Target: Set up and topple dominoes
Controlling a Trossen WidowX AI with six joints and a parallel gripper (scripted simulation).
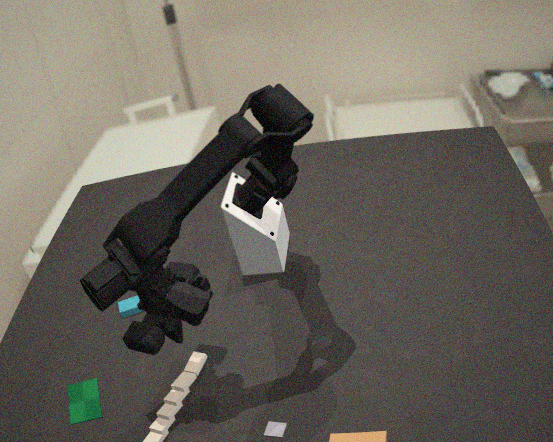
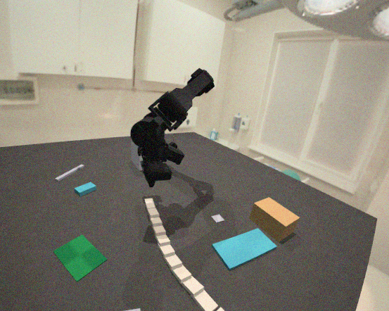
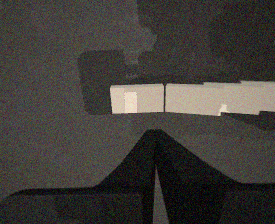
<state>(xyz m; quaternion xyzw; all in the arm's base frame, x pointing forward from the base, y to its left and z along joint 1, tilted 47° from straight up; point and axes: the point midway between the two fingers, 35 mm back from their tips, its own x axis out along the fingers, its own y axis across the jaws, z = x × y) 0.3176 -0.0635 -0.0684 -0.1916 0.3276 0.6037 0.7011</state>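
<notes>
One row of cream dominoes (image 1: pixel 170 404) (image 2: pixel 167 250) (image 3: pixel 194 97), toppled, overlapping, on the bench (image 1: pixel 407 280) (image 2: pixel 103 218). My jaws (image 1: pixel 169 340) (image 2: pixel 152 183): one pair, clenched on nothing, near its end

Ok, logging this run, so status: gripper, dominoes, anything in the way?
Gripper shut, nothing held. Visible dominoes toppled, overlapping in a line. No obstruction seen along them.

green square (image 1: pixel 85 401) (image 2: pixel 80 257), orange block (image 1: pixel 358 437) (image 2: pixel 275 218), flat blue slab (image 2: pixel 244 248)
</notes>
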